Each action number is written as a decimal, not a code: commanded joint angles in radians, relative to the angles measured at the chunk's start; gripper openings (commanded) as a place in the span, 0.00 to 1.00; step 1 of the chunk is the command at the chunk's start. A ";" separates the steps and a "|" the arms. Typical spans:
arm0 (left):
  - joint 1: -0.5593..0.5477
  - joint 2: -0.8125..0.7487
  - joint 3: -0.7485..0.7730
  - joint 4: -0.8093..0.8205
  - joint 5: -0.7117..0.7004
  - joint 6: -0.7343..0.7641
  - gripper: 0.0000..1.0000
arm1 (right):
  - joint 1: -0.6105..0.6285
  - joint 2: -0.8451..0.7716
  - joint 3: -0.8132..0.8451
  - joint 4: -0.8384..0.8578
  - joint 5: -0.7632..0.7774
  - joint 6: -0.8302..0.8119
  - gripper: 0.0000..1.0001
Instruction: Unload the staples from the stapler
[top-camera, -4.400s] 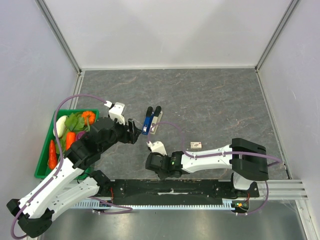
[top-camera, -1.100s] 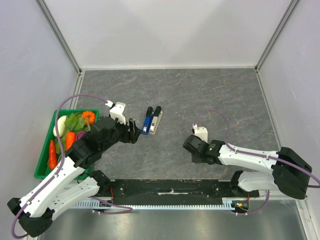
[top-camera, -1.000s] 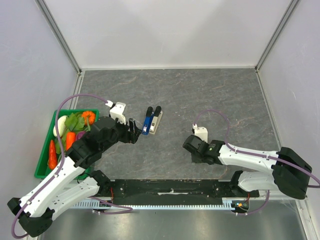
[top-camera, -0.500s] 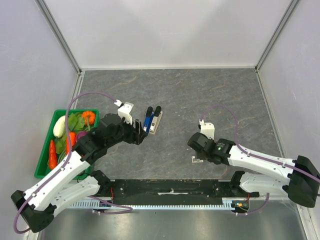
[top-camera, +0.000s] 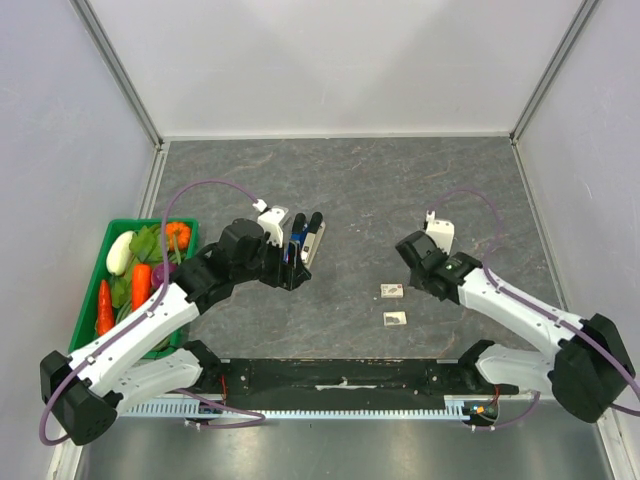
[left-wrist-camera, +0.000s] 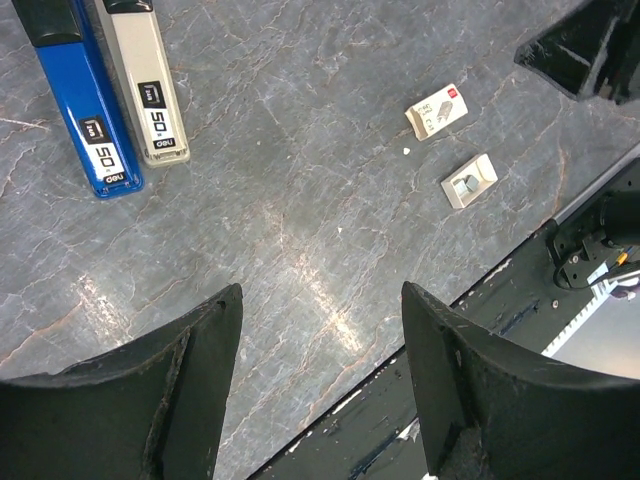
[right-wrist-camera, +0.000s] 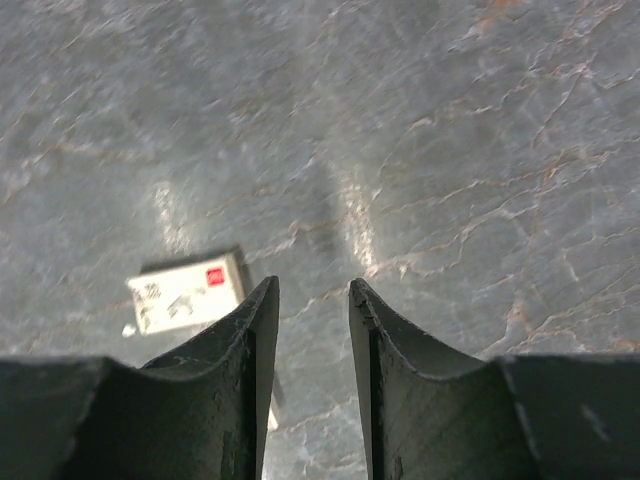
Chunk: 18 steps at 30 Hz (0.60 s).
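Note:
The stapler (top-camera: 313, 242) (left-wrist-camera: 150, 88), slim and grey with a black end cap, lies flat and closed beside a blue stapler (top-camera: 296, 240) (left-wrist-camera: 86, 112). Some staples show in a small open box. My left gripper (top-camera: 291, 270) (left-wrist-camera: 320, 305) hangs above the table just in front of both staplers. It is open wide with nothing between its fingers. My right gripper (top-camera: 408, 256) (right-wrist-camera: 310, 292) hovers over bare table right of centre. Its jaws stand a narrow gap apart and hold nothing.
A small white box with a red mark (top-camera: 392, 291) (left-wrist-camera: 437, 110) (right-wrist-camera: 188, 290) and a small open box (top-camera: 396, 319) (left-wrist-camera: 469, 180) lie near the front. A green bin of toy vegetables (top-camera: 90, 325) stands at the left. The black base rail (top-camera: 340, 378) runs along the near edge.
The right arm has swung back and to the right, off the two small boxes, and both now lie uncovered. The left gripper has moved right, closer to the staplers.

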 joint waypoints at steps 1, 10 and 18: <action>0.000 -0.016 0.009 0.018 -0.004 -0.018 0.71 | -0.104 0.064 0.016 0.116 -0.050 -0.082 0.41; 0.000 -0.047 -0.006 0.003 -0.013 -0.014 0.71 | -0.147 0.216 0.002 0.258 -0.148 -0.067 0.46; 0.000 -0.065 0.000 -0.008 -0.013 -0.005 0.71 | -0.130 0.239 -0.024 0.293 -0.236 -0.023 0.45</action>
